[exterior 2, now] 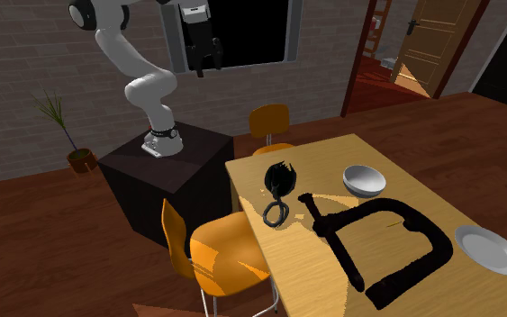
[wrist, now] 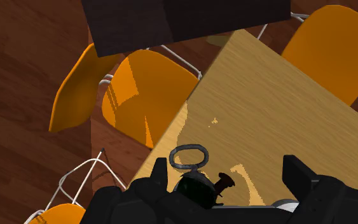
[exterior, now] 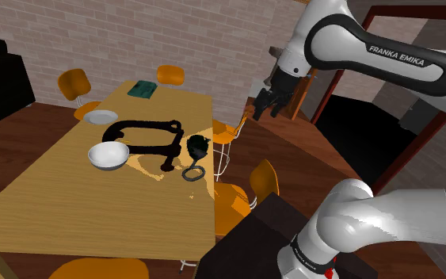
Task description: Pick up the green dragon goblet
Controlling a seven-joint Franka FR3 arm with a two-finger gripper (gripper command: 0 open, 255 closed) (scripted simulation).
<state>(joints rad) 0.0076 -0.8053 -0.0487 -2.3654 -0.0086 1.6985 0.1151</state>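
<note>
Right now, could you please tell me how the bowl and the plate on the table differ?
The bowl is deep with high sides; the plate is shallow and nearly flat. The bowl stands closer to the dark goblet; the plate lies farther along the table. Both are white, round, empty and sit beside the black clamp.

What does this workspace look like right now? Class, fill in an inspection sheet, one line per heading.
Surface: light wooden table.
Job's things: dark green goblet near the table's edge, not held.
Clutter: black clamp, white bowl, white plate, green flat item.
Gripper: gripper open, high up, well apart from the table.
Cables: nothing seen.
Surroundings: orange chairs, brick wall, potted plant, dark wood floor.
</note>
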